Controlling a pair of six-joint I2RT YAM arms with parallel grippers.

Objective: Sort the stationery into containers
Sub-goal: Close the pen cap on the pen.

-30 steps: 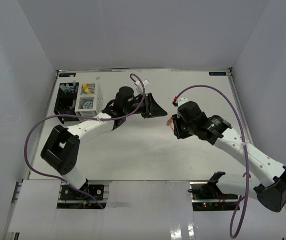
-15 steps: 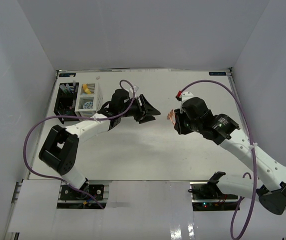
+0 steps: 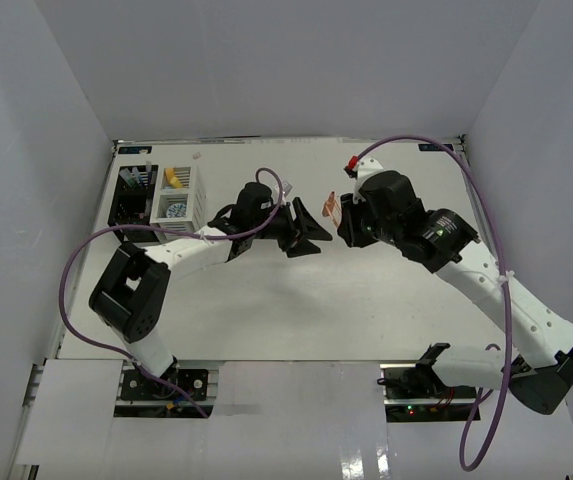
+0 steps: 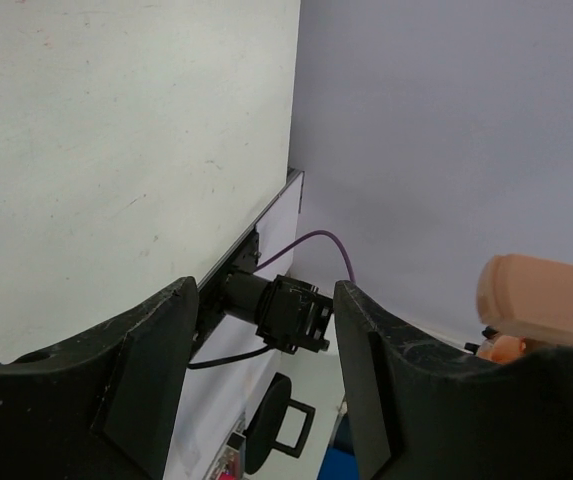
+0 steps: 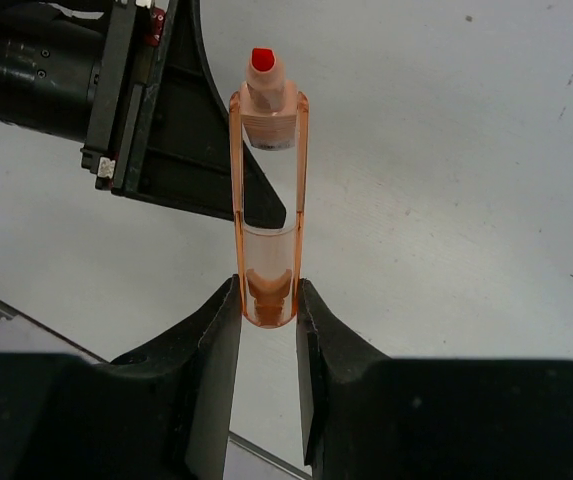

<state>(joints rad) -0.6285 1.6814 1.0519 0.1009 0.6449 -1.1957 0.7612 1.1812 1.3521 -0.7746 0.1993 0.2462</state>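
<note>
in the top view, you have both arms reaching toward the middle of the table [image 3: 366, 300]; the left gripper [image 3: 306, 222] faces right with its jaws spread and nothing between them; the right gripper [image 3: 342, 216] faces it, pinching an orange marker [image 3: 332, 207] that sticks out toward the left claw; the two are close but apart, and it reads as a handover, since the white organizer [image 3: 194, 196] and the black organizer [image 3: 124, 208] sit at the far left corner, on the left arm's side and likely a long reach for the right arm; the white one holds a yellow marker [image 3: 173, 177] and a blue-white tape roll [image 3: 175, 211]; what the black one holds is too small to name.

in the left wrist view, the left fingers [image 4: 151, 380] stand wide with nothing held between them; the marker's peach end shows at the right edge, outside the gap, so the claw looks not yet lined up on it.

in the right wrist view, the right fingers [image 5: 206, 380] clamp the near end of the marker's translucent barrel, leaving the rest and the red nib [image 5: 263, 58] free; that low hold seems meant to give the left claw room to grip; the left claw lies beside the nib end, to its left; whether they touch you cannot tell; next you need the open jaws brought around the free barrel before the right lets go; release early and the marker drops to the table.
</note>
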